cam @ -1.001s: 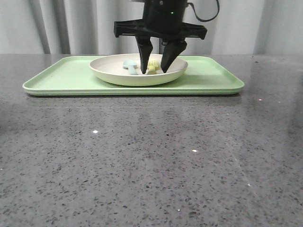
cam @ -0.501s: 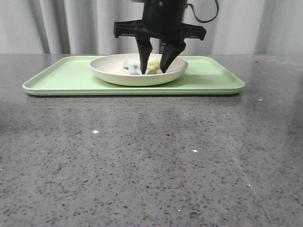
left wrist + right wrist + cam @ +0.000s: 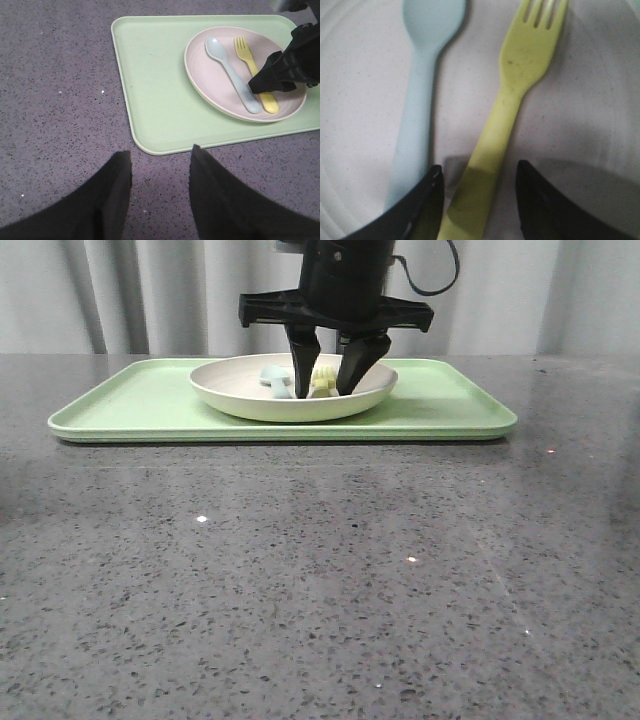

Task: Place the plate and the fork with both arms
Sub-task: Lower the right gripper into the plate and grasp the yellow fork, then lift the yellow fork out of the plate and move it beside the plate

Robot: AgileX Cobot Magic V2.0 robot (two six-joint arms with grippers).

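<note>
My right arm's dark two-fingered gripper [image 3: 327,390] is down inside the shallow round cream-white plastic plate [image 3: 250,400], jaws parted, one finger on either side of the small bright yellow plastic fork [image 3: 507,125]; the wrist view shows gaps between handle and both fingertips, so nothing is clamped. The fork lies flat on the plate floor, its handle end between my fingers. Just beside it, roughly parallel, lies a pale blue plastic spoon [image 3: 422,90], its handle end close by one finger. In the front view the plate sits on a large flat rectangular light-green tray [image 3: 130,400], a little toward 3 o'clock of the tray's centre. The tray rests on a grey speckled stone table [image 3: 320,580]. My left arm's gripper [image 3: 160,187] hangs over bare table near a tray corner, fingers spread, holding nothing.
</note>
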